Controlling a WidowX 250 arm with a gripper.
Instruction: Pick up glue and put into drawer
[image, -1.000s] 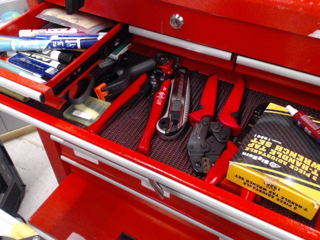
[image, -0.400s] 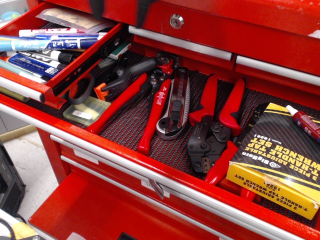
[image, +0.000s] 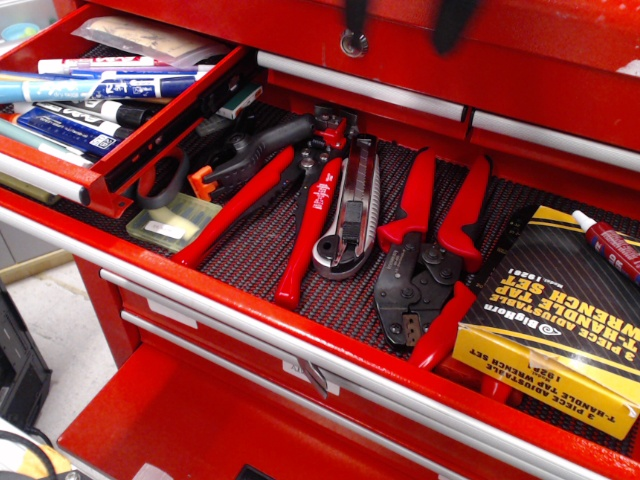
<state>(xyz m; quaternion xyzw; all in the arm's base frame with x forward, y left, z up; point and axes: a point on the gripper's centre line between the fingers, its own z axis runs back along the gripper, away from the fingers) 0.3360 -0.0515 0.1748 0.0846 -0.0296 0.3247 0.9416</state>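
The glue (image: 606, 244) is a small red bottle with a white pointed tip. It lies on a yellow and black tap wrench box (image: 555, 315) at the far right of the wide open drawer (image: 250, 250). My gripper (image: 403, 20) shows only as two dark fingertips (image: 354, 17) at the top edge, above the lock. The fingers stand apart with nothing between them. The gripper is well up and left of the glue.
Red-handled pliers (image: 300, 215), a utility knife (image: 350, 205) and a red crimper (image: 425, 250) lie on the drawer's black mat. A smaller drawer with markers (image: 90, 95) is open at upper left. Another red drawer (image: 180, 420) is open below.
The gripper's fingertips have moved to the right along the top edge, from above the marker drawer to above the lock. Nothing in the drawers has moved.
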